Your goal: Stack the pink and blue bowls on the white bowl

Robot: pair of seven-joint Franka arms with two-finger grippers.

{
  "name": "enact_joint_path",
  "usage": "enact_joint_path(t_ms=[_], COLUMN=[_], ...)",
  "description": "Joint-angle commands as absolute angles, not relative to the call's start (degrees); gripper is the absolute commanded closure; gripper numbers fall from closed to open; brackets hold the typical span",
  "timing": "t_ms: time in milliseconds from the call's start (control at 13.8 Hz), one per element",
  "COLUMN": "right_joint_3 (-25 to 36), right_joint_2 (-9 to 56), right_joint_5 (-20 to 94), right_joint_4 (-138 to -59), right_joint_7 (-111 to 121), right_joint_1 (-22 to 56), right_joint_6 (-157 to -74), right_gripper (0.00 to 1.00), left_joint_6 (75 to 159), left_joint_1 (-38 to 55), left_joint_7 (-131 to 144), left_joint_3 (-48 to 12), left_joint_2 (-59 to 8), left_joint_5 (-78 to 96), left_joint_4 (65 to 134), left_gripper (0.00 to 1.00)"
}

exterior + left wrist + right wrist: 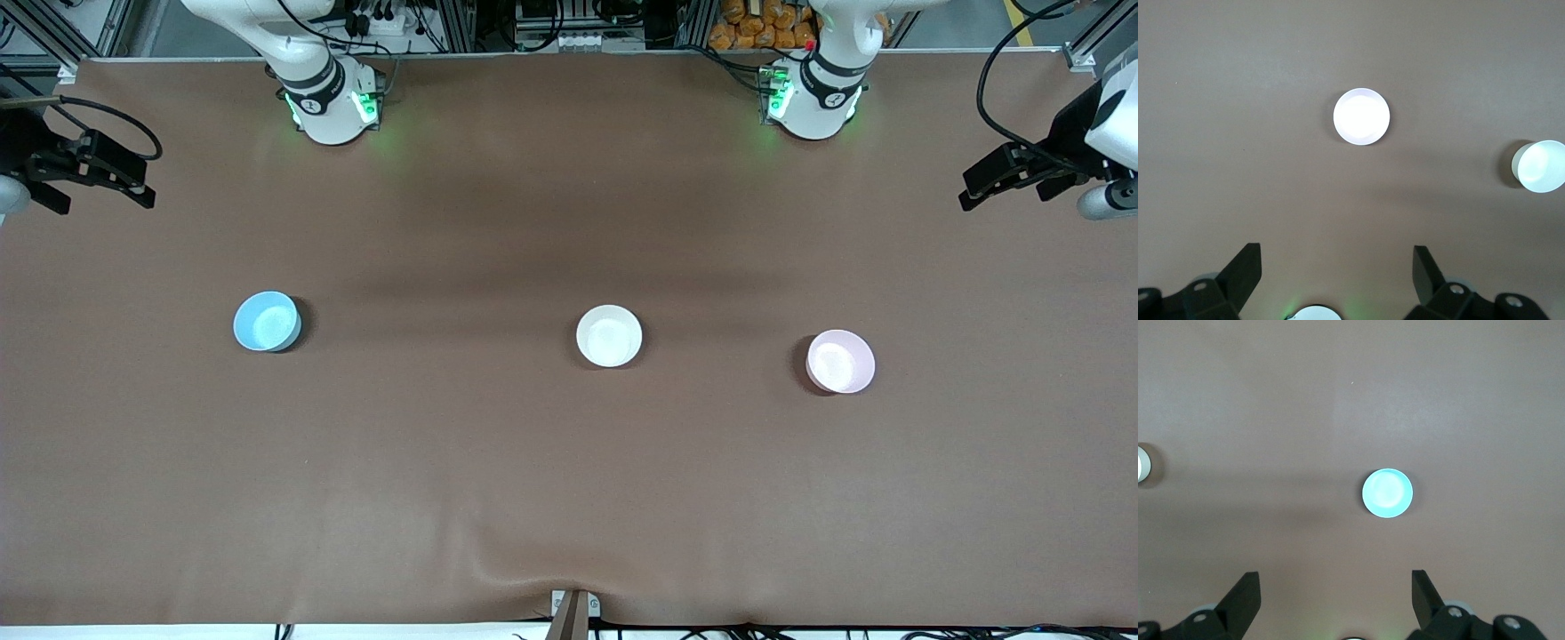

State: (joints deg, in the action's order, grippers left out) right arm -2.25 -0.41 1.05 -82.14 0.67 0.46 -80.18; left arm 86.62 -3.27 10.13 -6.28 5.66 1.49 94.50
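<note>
Three bowls stand apart in a row on the brown table. The light blue bowl (267,321) is toward the right arm's end, the white bowl (609,336) is in the middle, and the pale pink bowl (840,361) is toward the left arm's end. My left gripper (978,182) is open and empty, high over its end of the table. Its wrist view shows the pink bowl (1361,116) and the white bowl (1538,167) below the gripper (1337,257). My right gripper (133,178) is open and empty, high over its own end. Its wrist view shows the blue bowl (1387,493) below the gripper (1335,580).
The two arm bases (329,102) (813,98) stand at the table's edge farthest from the front camera. A small bracket (573,612) sits at the nearest edge, beside a wrinkle in the brown cover (498,560).
</note>
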Motion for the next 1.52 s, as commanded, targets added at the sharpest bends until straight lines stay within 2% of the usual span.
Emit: enact_joint_path(t_ms=[0,1013,1230,1447], right_joint_3=[-2.7,-2.7,-2.7,-2.7], right_joint_2=[-0.2,-0.2,-0.2,-0.2], right_joint_5=[2.0,2.0,2.0,2.0], right_joint_4=[-81.3,-81.4,-81.4,-81.4], right_joint_7=[0.2,0.2,0.2,0.3], right_joint_1=[-0.5,-0.5,-0.6,-0.6], right_joint_6=[-79.5,-79.5,-79.5,-79.5], right_gripper=[0.0,0.0,0.0,0.0], left_joint_6=[85.6,88.2,88.4,96.6], left_joint_1=[-3.6,-5.9,-6.1,-8.3], left_joint_7=[8.7,6.1,6.1,6.1], left_joint_3=[-6.3,-6.2,-6.0,-6.1], left_joint_2=[4.8,4.3,2.3,-1.0], left_joint_5=[2.4,2.4,2.0,2.0], left_joint_4=[92.7,94.7,94.8,99.7], left_gripper=[0.0,0.0,0.0,0.0])
